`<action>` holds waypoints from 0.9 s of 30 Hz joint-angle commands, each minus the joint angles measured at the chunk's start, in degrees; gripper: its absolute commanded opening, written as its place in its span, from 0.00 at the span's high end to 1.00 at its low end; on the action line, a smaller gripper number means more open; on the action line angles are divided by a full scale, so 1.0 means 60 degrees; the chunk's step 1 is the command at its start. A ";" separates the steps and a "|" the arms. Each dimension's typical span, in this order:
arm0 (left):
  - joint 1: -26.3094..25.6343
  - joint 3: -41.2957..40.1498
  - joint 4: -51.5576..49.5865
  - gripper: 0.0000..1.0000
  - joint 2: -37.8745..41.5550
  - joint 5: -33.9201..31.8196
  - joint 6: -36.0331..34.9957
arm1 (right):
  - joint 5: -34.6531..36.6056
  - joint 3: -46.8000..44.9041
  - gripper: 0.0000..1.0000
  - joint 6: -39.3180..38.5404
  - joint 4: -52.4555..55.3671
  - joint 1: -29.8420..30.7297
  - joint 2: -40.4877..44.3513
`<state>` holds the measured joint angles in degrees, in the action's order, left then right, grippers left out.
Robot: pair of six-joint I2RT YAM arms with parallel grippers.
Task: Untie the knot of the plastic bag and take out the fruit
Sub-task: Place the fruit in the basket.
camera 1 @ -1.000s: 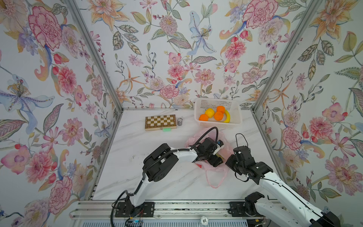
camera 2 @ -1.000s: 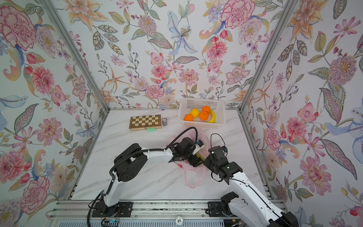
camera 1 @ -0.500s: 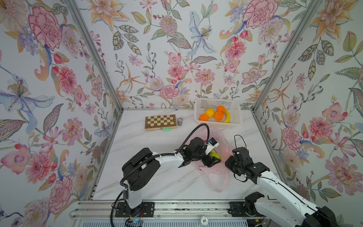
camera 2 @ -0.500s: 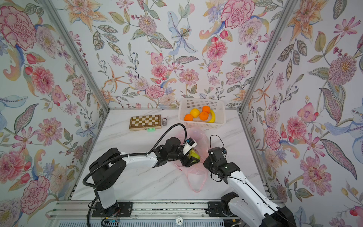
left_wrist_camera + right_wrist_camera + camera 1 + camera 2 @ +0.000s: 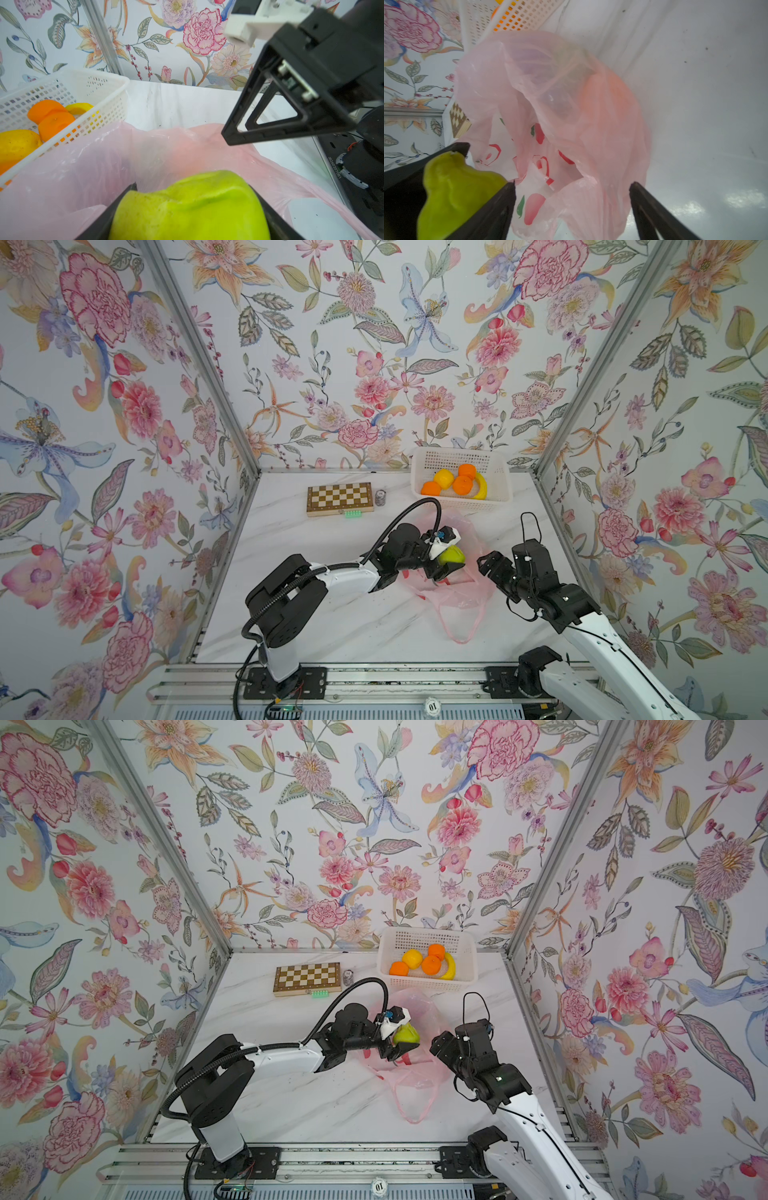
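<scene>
The pink plastic bag (image 5: 461,593) (image 5: 415,1073) lies slumped on the marble table, mouth open. The knot is out of view; one loop handle (image 5: 459,628) trails loose toward the front edge. My left gripper (image 5: 445,567) (image 5: 399,1046) is shut on a green fruit (image 5: 454,554) (image 5: 191,207) just above the bag's mouth. Right beside it, my right gripper (image 5: 487,566) (image 5: 572,185) hangs open over the crumpled bag (image 5: 571,104) with only loose film between its fingers. An orange shape (image 5: 608,91) shows through the film.
A white perforated basket (image 5: 457,456) at the back right holds oranges (image 5: 463,485), a yellow fruit (image 5: 443,479) and a banana (image 5: 482,489). A chessboard (image 5: 340,497), a small can (image 5: 380,497) and a green piece (image 5: 354,513) lie at the back. Flowered walls close three sides.
My right gripper has opened and let go of the bag, which has sagged. The left gripper has come up out of the bag with the green fruit, its elbow swinging left.
</scene>
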<state>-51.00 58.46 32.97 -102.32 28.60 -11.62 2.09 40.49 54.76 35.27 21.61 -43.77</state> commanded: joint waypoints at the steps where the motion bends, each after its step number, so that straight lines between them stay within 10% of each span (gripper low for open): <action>1: 0.0053 0.0049 0.0510 0.37 0.0397 -0.0025 -0.0963 | -0.0388 0.0673 0.07 -0.0709 0.0237 -0.0056 0.0139; 18: 0.0049 0.0215 0.1637 0.38 0.0772 0.1137 -0.0657 | -0.3656 0.1596 0.01 -0.2613 -0.1787 0.0813 -0.1549; 27: 0.0006 0.0346 0.1252 0.37 0.0939 0.1013 -0.0874 | -0.3617 0.1679 0.29 -0.2465 -0.2262 0.1349 -0.1943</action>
<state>-51.00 58.54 39.92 -98.76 34.33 -16.99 -19.09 48.90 40.86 23.42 28.45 -55.22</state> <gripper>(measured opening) 0.780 0.737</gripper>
